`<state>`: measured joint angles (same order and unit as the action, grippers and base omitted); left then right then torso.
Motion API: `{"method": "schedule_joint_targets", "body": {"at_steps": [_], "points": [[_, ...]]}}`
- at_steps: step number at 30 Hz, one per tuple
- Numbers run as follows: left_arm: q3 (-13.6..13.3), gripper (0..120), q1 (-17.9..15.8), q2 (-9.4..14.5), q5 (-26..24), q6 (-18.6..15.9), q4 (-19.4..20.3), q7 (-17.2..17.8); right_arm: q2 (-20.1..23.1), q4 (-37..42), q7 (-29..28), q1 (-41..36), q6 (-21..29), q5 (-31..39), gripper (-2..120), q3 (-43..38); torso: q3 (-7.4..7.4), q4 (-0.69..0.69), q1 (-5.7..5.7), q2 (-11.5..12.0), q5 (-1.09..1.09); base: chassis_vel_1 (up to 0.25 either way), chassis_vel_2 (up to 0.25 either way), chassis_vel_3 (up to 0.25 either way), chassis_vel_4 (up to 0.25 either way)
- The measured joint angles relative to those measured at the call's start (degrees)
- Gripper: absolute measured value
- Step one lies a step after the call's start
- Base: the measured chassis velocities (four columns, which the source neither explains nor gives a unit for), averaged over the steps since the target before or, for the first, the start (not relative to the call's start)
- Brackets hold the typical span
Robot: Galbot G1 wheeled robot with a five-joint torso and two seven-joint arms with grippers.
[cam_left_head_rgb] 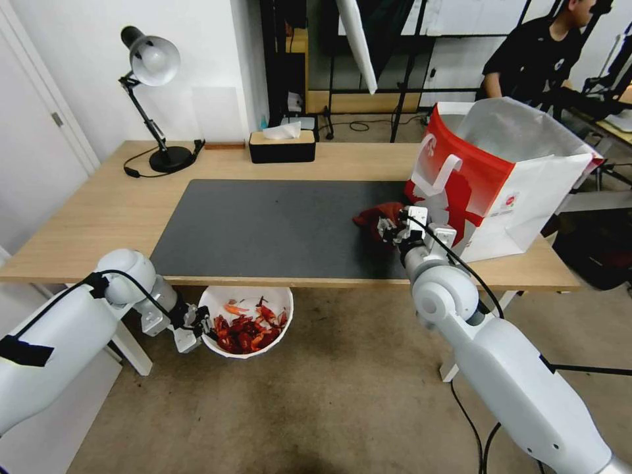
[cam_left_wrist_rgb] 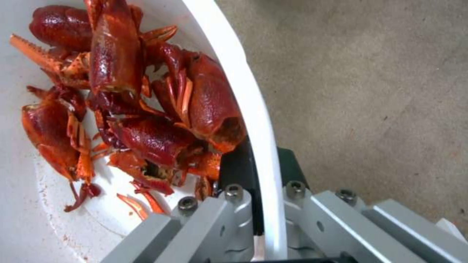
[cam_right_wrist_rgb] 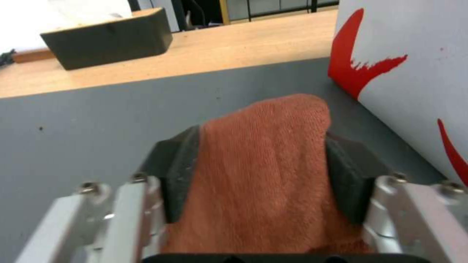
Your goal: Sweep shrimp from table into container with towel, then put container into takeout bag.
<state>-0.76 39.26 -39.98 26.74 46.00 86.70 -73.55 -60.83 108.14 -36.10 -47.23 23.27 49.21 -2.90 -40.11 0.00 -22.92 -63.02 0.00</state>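
1. Head view. The left gripper [cam_left_head_rgb: 201, 327] sits below the front edge of the long light wood-topped table [cam_left_head_rgb: 99, 217], out over the floor, clamped on the rim of the round white plastic container [cam_left_head_rgb: 227, 299]. The container hangs just under the table edge. Red-orange shrimp [cam_left_head_rgb: 247, 332] are heaped inside it, mostly toward the near side.

2. Same view. The right gripper [cam_left_head_rgb: 388, 227] rests over the dark grey mat [cam_left_head_rgb: 263, 230], near its right end, holding the dark rust-red towel [cam_left_head_rgb: 375, 216]. The towel bunches out ahead of the gripper, held above the mat. Just beside it stands the boxy red and white takeout bag [cam_left_head_rgb: 487, 191], open at the top, silver lining showing. A black desk lamp [cam_left_head_rgb: 155, 105] and a black tissue box [cam_left_head_rgb: 282, 146] stand at the far side.

3. Left wrist view. The container's white rim passes between the two fingers [cam_left_wrist_rgb: 239, 171], one inside the wall, one outside, pinched shut on it. Shrimp lie against the inner finger.

4. Right wrist view. The two black pads [cam_right_wrist_rgb: 178, 175] stand apart with the towel filling the gap, squeezed between them. Its folded end pokes forward past the fingertips, above the mat. The bag's wall stands close alongside.
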Motion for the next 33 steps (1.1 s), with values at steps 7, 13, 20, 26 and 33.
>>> {"method": "schedule_joint_targets", "body": {"at_steps": [7, 13, 20, 26, 33], "points": [[0.00, 0, 0.42, 0.05, -0.14, -0.06, 0.46, 0.11, 0.36, 1.18, -1.32, -1.23, 1.17, 0.01, 87, -0.04, 0.00, 0.00, 0.00, 0.00, 0.00, 0.000, 0.000, 0.000, 0.000], [0.19, 0, 0.80, 0.16, -0.14, -0.07, 0.46, 0.15, 0.52, 2.48, -1.67, -2.52, 1.28, -0.63, 100, 0.30, 0.00, 0.00, 0.00, 0.00, 0.00, 0.000, 0.000, 0.000, 0.000], [0.59, 0, 1.44, 0.30, -0.14, -0.14, 0.60, 0.21, 0.33, 3.07, -1.10, -3.41, -0.27, -4.10, 100, 1.22, 0.00, 0.00, 0.00, 0.00, 0.00, 0.000, 0.000, 0.000, 0.000], [4.56, 0, 5.62, 1.56, 0.01, -0.44, 2.27, 0.49, 1.03, 3.71, 3.20, -5.08, -7.29, -11.76, 100, 3.39, 0.00, 0.03, 0.00, 0.00, 0.01, 0.000, 0.000, 0.000, 0.000], [5.42, 0, 6.98, 1.94, 0.33, -0.51, 2.92, 0.77, 2.50, 8.04, 8.20, -14.06, -14.83, -20.18, 100, 1.21, 0.00, -0.04, 0.00, 0.00, 0.00, 0.000, 0.000, 0.000, 0.000]]}}
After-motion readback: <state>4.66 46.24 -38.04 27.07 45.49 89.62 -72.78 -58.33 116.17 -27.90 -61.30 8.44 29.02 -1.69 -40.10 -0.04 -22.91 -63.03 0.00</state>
